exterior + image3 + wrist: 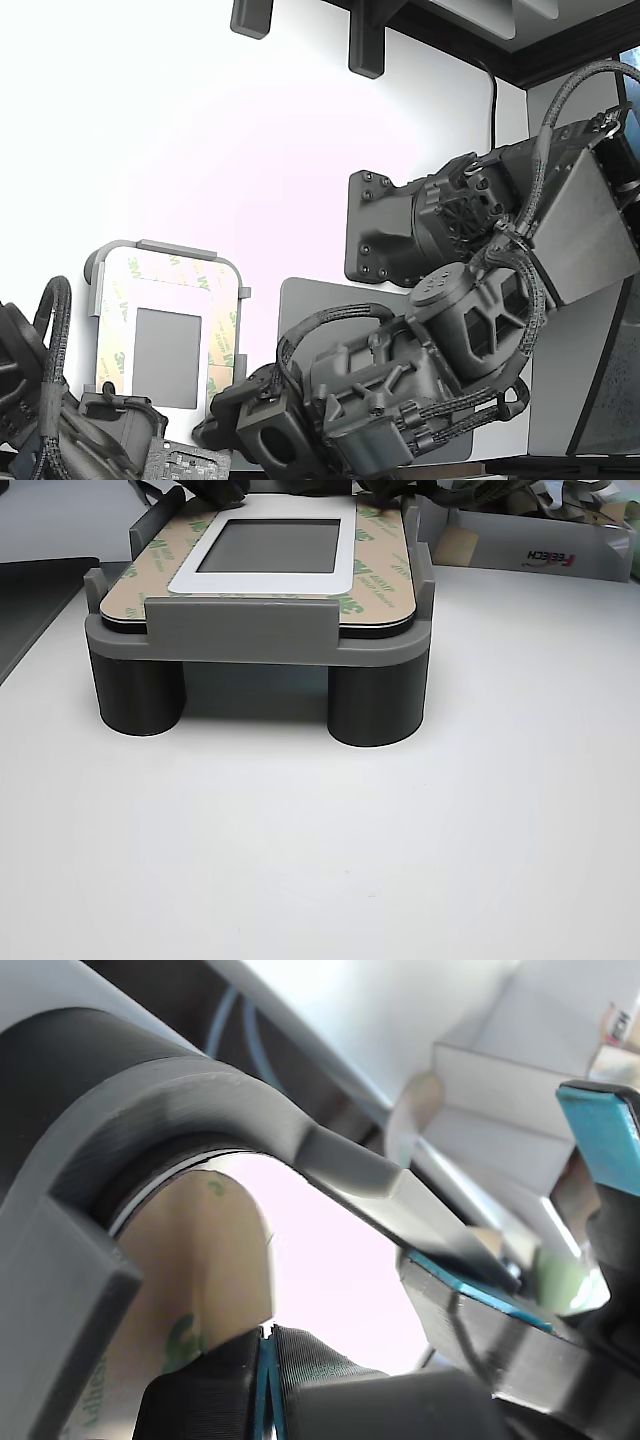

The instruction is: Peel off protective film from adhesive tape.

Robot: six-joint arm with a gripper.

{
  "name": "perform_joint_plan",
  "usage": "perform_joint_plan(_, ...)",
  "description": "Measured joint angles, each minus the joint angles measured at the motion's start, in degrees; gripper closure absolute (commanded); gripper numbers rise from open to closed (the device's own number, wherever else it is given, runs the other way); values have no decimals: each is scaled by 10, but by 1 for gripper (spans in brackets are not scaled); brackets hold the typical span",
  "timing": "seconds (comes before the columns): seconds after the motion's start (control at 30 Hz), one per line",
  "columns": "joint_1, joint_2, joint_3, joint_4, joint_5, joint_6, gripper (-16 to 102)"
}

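Liner-faced adhesive tape framing plate

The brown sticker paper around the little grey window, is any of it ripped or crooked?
Nothing stands out. The protective film lies flat as an even frame around the grey rectangle, seated squarely in the grey holder. Its far end is hidden by the gripper.

A light grey plastic holder stands on two dark cylindrical legs on a white tabletop; behind it sits a white cardboard box.
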Motion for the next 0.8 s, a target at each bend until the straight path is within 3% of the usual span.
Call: perform_joint_plan(0.8,-11,8,18,-18,-11,-23,97)
